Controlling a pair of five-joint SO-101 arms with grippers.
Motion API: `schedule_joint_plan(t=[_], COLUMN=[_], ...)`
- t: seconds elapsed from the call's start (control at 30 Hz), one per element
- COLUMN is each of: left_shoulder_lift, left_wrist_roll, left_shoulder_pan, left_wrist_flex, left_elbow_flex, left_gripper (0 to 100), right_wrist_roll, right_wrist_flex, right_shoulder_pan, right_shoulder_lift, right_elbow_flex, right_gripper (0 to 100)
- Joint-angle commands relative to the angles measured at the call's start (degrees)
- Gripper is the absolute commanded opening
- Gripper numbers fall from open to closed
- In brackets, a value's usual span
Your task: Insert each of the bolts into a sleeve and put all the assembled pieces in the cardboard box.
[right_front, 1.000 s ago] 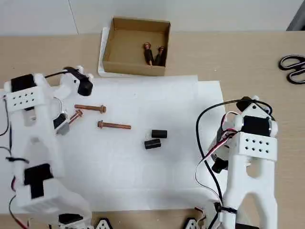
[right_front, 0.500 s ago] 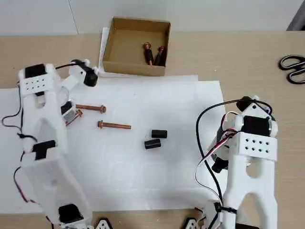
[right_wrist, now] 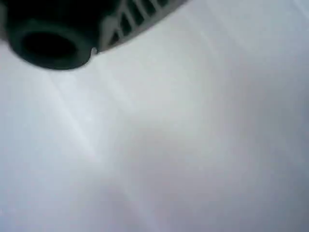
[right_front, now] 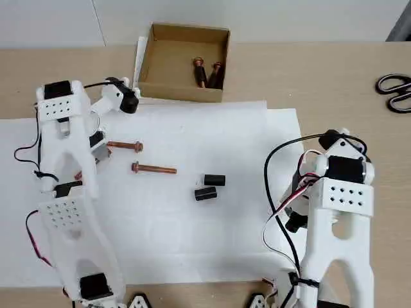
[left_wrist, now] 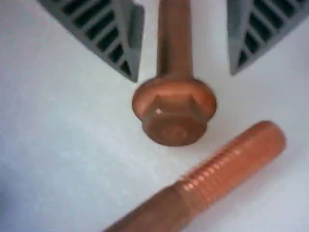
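Wooden table (right_front: 334, 70), spread with a white sheet (right_front: 192, 237). Cardboard box (right_front: 173, 92) stood at 12 o'clock and held two assembled pieces (right_front: 200, 72). Two loose sleeves (right_front: 215, 179) lay near the sheet's centre, with two bolts (right_front: 154, 169) at 10 o'clock of them. Left gripper (left_wrist: 183, 75), at 9 o'clock, was spread wide astride a third bolt (left_wrist: 174, 113), which lay clear of both fingers. Right gripper (right_wrist: 58, 29), at 4 o'clock, was closed upon a held sleeve (right_wrist: 46, 46). Scissors (right_front: 395, 90) lay at 2 o'clock.
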Motion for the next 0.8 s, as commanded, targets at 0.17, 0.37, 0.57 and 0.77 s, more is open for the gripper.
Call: schedule_joint_plan(t=[0.17, 0.37, 0.57, 0.77], left_shoulder_lift=[1.32, 4.04, 7.38, 9.23], left_wrist_roll=[-0.53, -0.79, -0.79, -0.79], left_shoulder_pan=[0.09, 0.35, 0.09, 1.05], left_wrist_flex=[0.88, 0.26, -2.11, -2.29], left_elbow_flex=[-2.42, -2.42, -2.42, -2.42], left_gripper=[12, 12, 12, 11], right_wrist_roll=[0.18, 0.18, 0.18, 0.18], right_wrist_flex=[-0.13, -0.13, -0.04, -0.13], right_shoulder_pan=[0.66, 0.66, 0.66, 0.66], right_shoulder_lift=[-1.54, -1.63, -1.63, -1.63], right_elbow_flex=[-0.18, -0.18, -0.18, -0.18], right_gripper=[0.2, 0.2, 0.2, 0.2])
